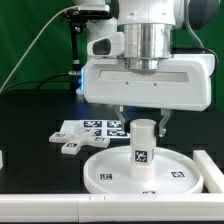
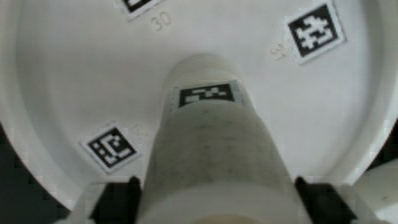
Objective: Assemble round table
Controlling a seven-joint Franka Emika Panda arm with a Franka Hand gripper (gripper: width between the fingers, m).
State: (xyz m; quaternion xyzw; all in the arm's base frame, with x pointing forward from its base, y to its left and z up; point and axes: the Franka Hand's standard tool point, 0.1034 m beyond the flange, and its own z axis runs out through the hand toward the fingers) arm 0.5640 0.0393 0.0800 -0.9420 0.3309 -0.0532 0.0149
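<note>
The claw [image 1: 142,121] pinches the short white leg [image 1: 143,150] near its top, with a finger pressed to each side. The leg stands upright at the centre of the round white disc [image 1: 105,176], which lies flat on the black table [image 1: 30,130]. The step looks to be screwing the leg into the disc, so turn it squarely about its own axis with only a light downward push, and watch that the disc does not spin along or slide toward the marker board [image 1: 92,128] just beside it.

The leg [image 1: 143,152] stands upright at the tabletop disc's [image 1: 120,165] middle; the marker board [image 1: 88,130] lies behind the disc, toward the exterior view's left.
</note>
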